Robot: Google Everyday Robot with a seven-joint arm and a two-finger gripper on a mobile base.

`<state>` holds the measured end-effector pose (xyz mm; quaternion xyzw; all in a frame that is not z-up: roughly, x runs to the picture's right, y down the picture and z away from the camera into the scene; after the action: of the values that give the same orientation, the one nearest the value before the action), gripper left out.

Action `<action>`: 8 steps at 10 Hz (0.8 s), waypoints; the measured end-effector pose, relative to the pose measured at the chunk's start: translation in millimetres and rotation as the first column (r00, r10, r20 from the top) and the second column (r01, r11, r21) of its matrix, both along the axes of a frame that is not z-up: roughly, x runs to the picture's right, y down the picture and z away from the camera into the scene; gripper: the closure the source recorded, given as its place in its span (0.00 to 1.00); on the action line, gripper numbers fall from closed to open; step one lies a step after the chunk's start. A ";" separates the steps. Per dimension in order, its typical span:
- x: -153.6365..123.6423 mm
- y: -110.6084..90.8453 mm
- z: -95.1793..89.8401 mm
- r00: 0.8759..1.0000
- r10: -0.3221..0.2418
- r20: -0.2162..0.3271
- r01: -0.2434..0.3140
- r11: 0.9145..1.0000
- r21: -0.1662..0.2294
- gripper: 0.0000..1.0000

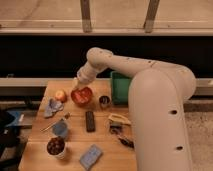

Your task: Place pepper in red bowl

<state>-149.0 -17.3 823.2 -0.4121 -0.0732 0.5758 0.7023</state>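
Gripper: the gripper [79,90] is held at the far left rim of the red bowl, low over the table; whether its fingers are apart or together cannot be told.
Arm: a thick white arm [150,95] is stretched from the right foreground across to the far left part of the table.
Red bowl: the red bowl [82,96] is set on the far part of the wooden table [75,142], between the round fruit and the steel cup.
Pepper: the pepper cannot be made out; whether it is inside the bowl or in the gripper cannot be told.
Round fruit: an orange-yellow fruit [60,95] is seen just left of the bowl.
Steel cup: a small steel cup [104,102] is placed just right of the bowl.
Green bin: a green bin [119,87] is partly covered by the arm, right of the cup.
Black block: a black rectangular block [90,121] is laid nearer, below the bowl.
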 end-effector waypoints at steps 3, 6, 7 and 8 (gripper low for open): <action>-0.2 -10.3 18.9 1.000 0.004 0.029 -0.005 1.000 0.029 1.00; -1.1 -12.0 39.2 0.998 0.008 0.065 -0.012 0.998 0.063 0.98; 0.3 -12.6 41.4 0.998 0.013 0.069 -0.017 0.997 0.069 0.98; 0.0 -12.5 41.4 0.997 0.013 0.070 -0.018 0.997 0.069 0.98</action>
<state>-149.0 -29.8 864.6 -0.4066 -0.1204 0.5637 0.7088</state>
